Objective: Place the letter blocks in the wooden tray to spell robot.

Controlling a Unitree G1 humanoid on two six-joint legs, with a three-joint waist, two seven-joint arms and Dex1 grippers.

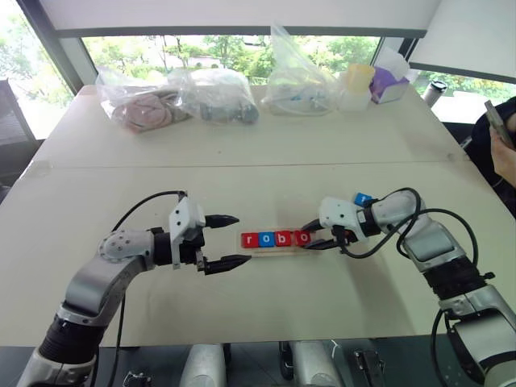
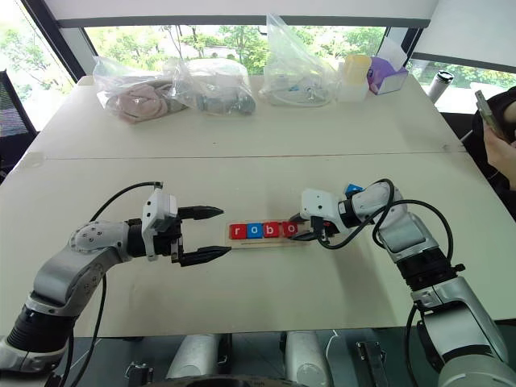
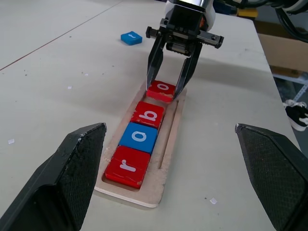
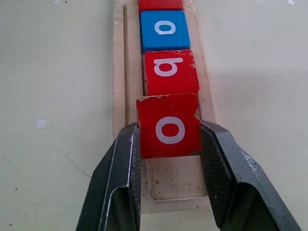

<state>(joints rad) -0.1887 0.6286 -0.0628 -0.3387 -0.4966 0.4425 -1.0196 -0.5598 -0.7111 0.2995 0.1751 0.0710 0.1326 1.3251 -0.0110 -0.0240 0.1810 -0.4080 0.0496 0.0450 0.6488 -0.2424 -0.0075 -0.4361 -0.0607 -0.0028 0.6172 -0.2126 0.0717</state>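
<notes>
Five small flat square letter tiles on show: three red, two blue, each with a white lowercase letter. Four sit in the long narrow pale-wood tray (image 1: 274, 250), lying across the centre of the head view on the pale worktop (image 1: 242, 129): red r tile (image 3: 126, 166), blue o tile (image 3: 139, 136), red b tile (image 3: 148, 114), then the red o tile (image 4: 169, 126), reading r-o-b-o from left to right. The fifth, the blue t tile (image 3: 131, 37), lies loose on the worktop outside the tray, just behind the right wrist at centre right of the head view. The right hand (image 1: 316, 235) comes in from the right, pointing left and angled downward, its two black fingers (image 4: 120, 178) pinched on either side of the red o tile, which sits tilted at the open end of the row, just short of the b. The left hand (image 1: 230, 240) hovers at the tray's left end, near it without touching, pointing right and roughly level, its fingers spread wide with nothing between them. Along the upper edge of the head view, three clear plastic bags (image 1: 141, 101) of odds and ends line the far worktop, and a person's hand (image 1: 504, 153) shows at the right edge.
</notes>
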